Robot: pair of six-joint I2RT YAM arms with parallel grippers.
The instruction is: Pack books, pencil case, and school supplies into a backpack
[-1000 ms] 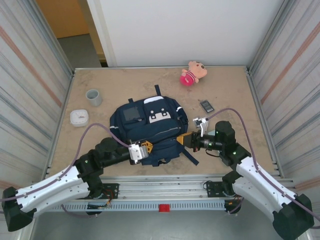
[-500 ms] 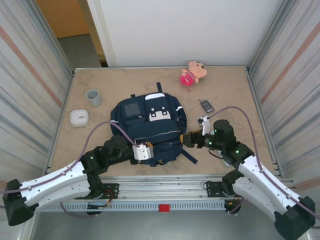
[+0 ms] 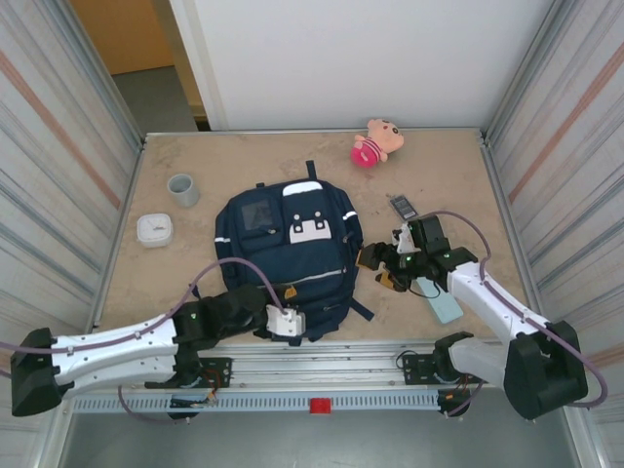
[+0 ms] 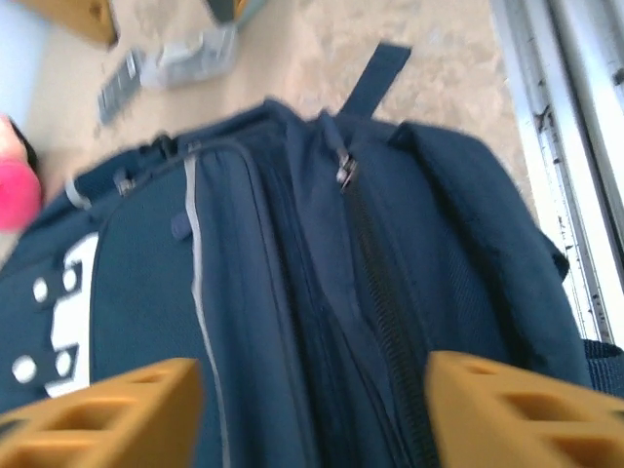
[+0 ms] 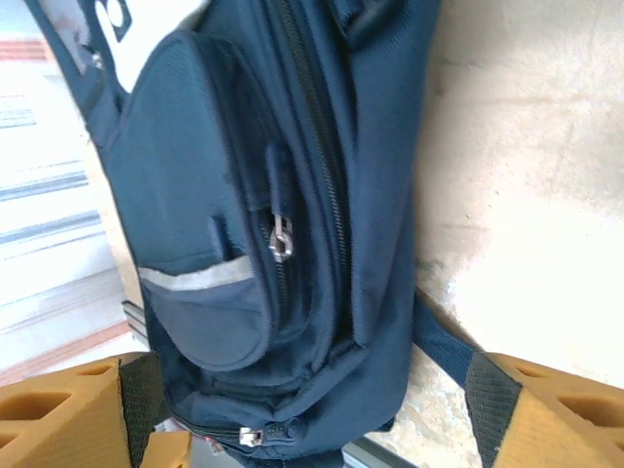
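Note:
The navy backpack (image 3: 292,249) lies flat in the middle of the table with its zippers closed. My left gripper (image 3: 291,297) is at its near bottom edge, open. In the left wrist view the orange fingers (image 4: 107,414) stand wide apart over the backpack (image 4: 292,292) fabric without clamping it. My right gripper (image 3: 378,268) is open just beside the bag's right side, its jaws spread over the table with nothing between them. The pale teal pencil case (image 3: 447,307) lies under my right arm. The dark gadget (image 3: 402,206) lies to the bag's right. The books are out of view.
A pink-and-tan plush toy (image 3: 375,141) sits at the back. A grey cup (image 3: 182,189) and a white rounded box (image 3: 154,229) stand left of the bag. A dark strap (image 5: 444,341) trails from the bag's corner. Metal walls close both sides.
Both grippers have opened and let go of the backpack, which now lies straighter and reaches a little farther to the front. My right arm drew back to the right, and the pencil case shows beneath it.

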